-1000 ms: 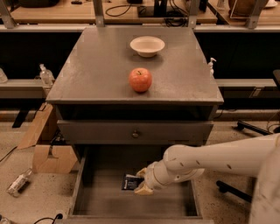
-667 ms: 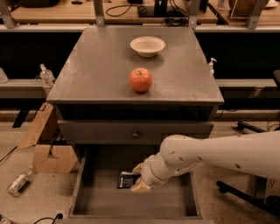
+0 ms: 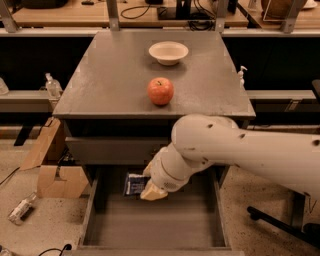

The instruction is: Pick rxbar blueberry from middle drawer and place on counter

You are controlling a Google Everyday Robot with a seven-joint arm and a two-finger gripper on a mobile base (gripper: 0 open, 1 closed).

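Insp. note, single cam view.

Hand [image 3: 150,190]: raised above the open middle drawer [image 3: 150,227], moving up, at the end of the white arm [image 3: 240,150] that comes in from the right. Tan tip parts touch the rxbar blueberry [image 3: 133,184]. Cannot tell how far open the hand is, but it has hold of the bar.

Rxbar blueberry: dark blue packet w/ pale print, above the drawer, at the hand's fingertips. Raised off the drawer floor.

Desk [image 3: 110,75]: grey slab above the drawer. Red apple [image 3: 160,91] sits near the front centre; white bowl [image 3: 169,52] behind it, well apart.

Surroundings: cardboard box [image 3: 55,175] on the floor left of the cabinet, small bottle [image 3: 20,209] lying nearby. Wooden workbench [image 3: 75,15] runs along the back.
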